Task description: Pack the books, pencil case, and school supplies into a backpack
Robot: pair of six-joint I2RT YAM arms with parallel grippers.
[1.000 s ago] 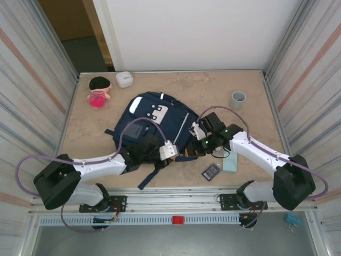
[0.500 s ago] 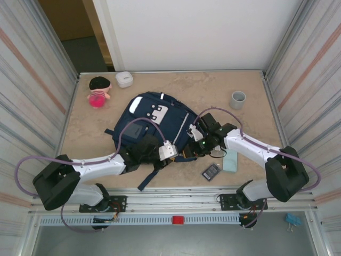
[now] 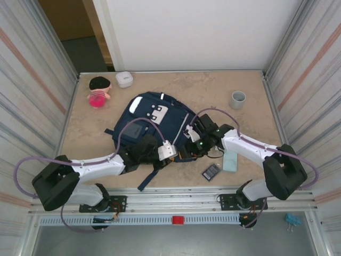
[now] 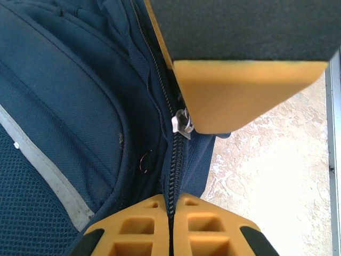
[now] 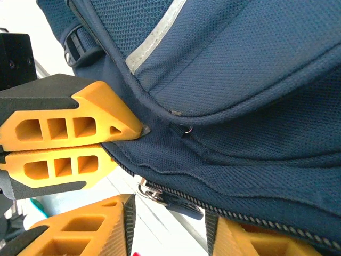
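The navy backpack (image 3: 152, 120) lies flat mid-table. My left gripper (image 3: 169, 151) is shut on its zipper edge (image 4: 171, 205); in the right wrist view its orange fingers (image 5: 80, 125) pinch the fabric beside the zipper. My right gripper (image 3: 191, 146) is open, its fingers either side of the metal zipper pull (image 5: 154, 191) without touching it. That pull (image 4: 184, 121) also shows under the right gripper's finger (image 4: 240, 90). The pale teal pencil case (image 3: 230, 160) and the dark grey gridded rectangle (image 3: 211, 172) lie on the table right of the backpack. The books are hidden.
A grey cup (image 3: 238, 99) stands at the back right. A small white box (image 3: 124, 79) and a pink doll (image 3: 98, 90) sit at the back left. Metal walls close in both sides. Bare tabletop (image 3: 213, 85) lies behind the backpack.
My right gripper has gone from shut to open and shifted left along the backpack's lower edge, closer to the left gripper. The left gripper has kept its hold.
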